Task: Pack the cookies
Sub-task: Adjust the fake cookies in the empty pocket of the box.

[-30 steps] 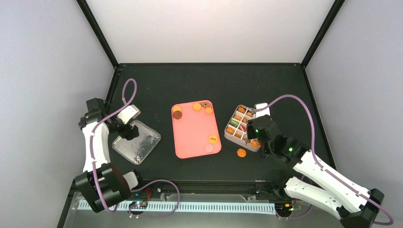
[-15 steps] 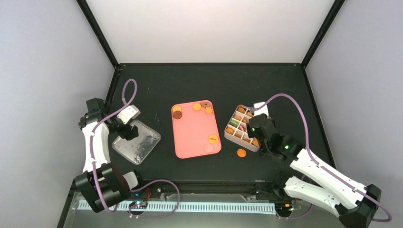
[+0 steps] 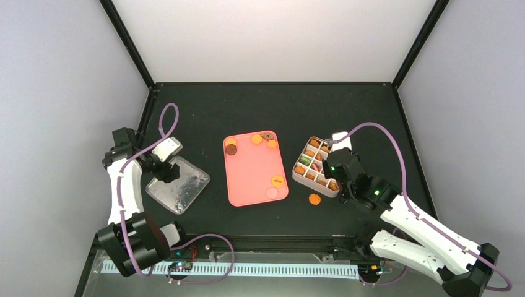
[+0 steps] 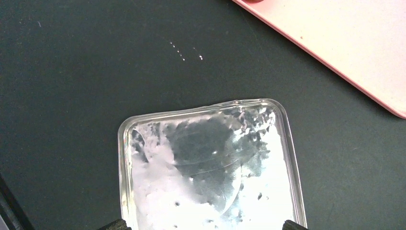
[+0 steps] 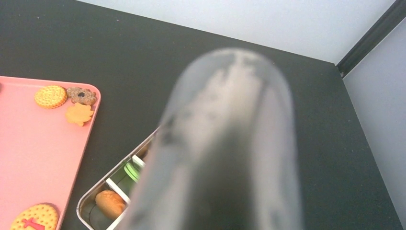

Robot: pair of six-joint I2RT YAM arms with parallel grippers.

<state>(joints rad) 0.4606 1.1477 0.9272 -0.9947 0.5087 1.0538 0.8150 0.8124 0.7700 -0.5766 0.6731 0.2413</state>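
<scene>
Several cookies lie on the pink tray (image 3: 251,179): a round yellow cookie (image 5: 50,96), a brown flower-shaped cookie (image 5: 81,95), an orange leaf cookie (image 5: 79,114), and near the front a pale pink cookie (image 3: 272,193). One orange cookie (image 3: 314,198) lies loose on the table. More cookies fill the divided box (image 3: 295,176), among them a green cookie (image 5: 130,170). My right gripper (image 3: 335,168) hovers over the box's near right side, shut on blurred metal tongs (image 5: 230,143) that hide its fingers. My left gripper (image 4: 203,227) stands open over the clear lid (image 4: 206,167).
The box rim (image 5: 103,179) sits just right of the tray. The clear lid (image 3: 178,185) lies at the left of the table, a hand's width from the tray's corner (image 4: 344,43). Grey walls enclose the black table on three sides.
The right gripper has shifted slightly right and back over the box and squeezed the tongs narrower. The left arm and the cookies on the tray have stayed put.
</scene>
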